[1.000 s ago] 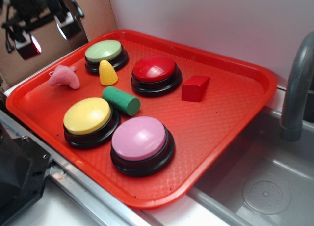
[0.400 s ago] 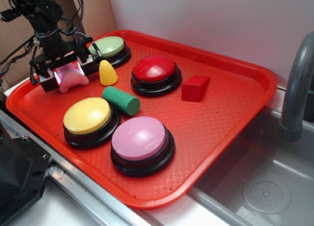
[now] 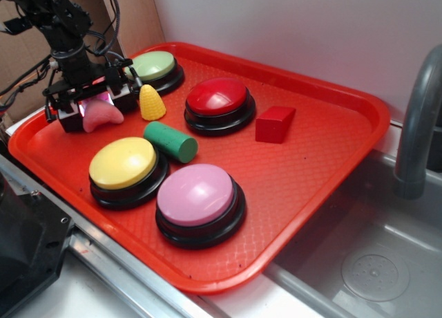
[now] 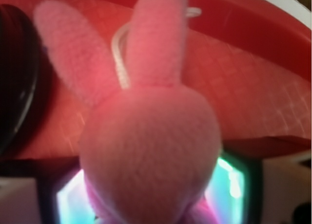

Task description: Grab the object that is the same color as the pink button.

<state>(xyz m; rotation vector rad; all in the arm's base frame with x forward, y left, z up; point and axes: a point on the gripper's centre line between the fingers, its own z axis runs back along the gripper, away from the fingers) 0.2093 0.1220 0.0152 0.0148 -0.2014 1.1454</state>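
The end effector [image 3: 95,105] is clamped on the pink toy [image 3: 101,115] at the far-left part of the red tray [image 3: 324,145], its 2 pads on either side. The pink button [image 3: 198,194] sits at the tray's near edge, well apart.

Black jointed arm [image 3: 59,24], loose black cables, gripper [image 3: 93,105] pads glowing
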